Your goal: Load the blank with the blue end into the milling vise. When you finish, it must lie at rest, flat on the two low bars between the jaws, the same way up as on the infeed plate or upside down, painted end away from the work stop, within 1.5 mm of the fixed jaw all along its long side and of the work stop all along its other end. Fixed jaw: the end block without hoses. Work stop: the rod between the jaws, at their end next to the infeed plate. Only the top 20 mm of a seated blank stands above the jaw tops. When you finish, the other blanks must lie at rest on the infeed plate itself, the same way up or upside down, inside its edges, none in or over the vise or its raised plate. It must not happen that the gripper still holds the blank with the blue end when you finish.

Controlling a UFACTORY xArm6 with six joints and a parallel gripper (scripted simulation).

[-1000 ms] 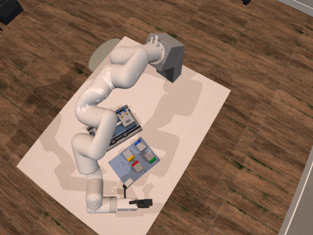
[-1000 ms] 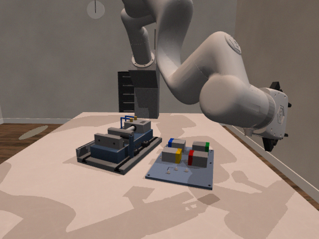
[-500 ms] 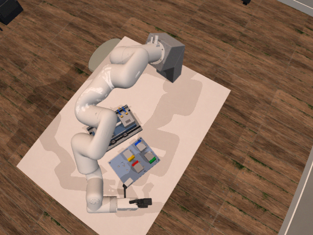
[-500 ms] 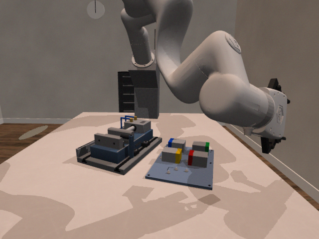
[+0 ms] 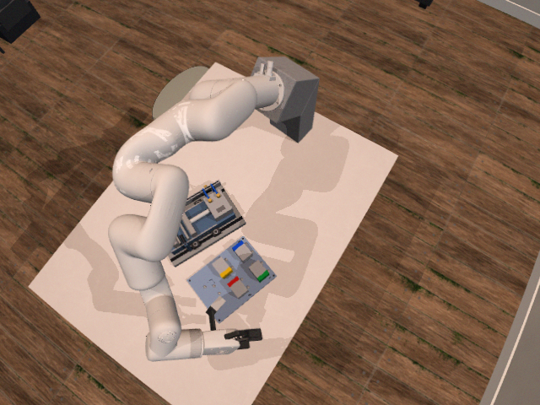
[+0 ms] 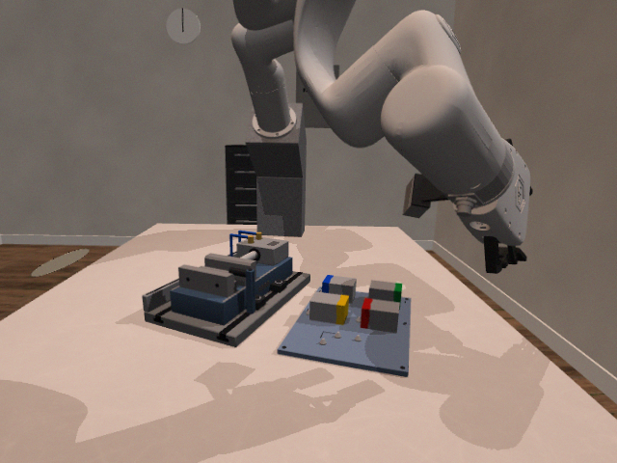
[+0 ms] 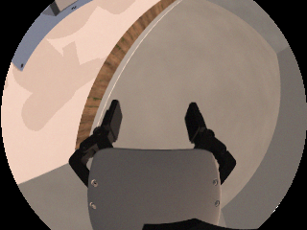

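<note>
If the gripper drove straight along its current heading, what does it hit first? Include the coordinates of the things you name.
Probably the wall (image 5: 521, 348) (image 6: 543, 114) (image 7: 192, 62): it fills the wrist view between the open fingers of the gripper (image 5: 257, 334) (image 6: 505, 259) (image 7: 153, 108). Nothing shows in between; distance unclear.

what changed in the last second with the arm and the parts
The tool has turned, and the arm's last section slopes more steeply down in the exterior view. Nothing was gripped or let go. The vise and the four blanks stayed put.
</note>
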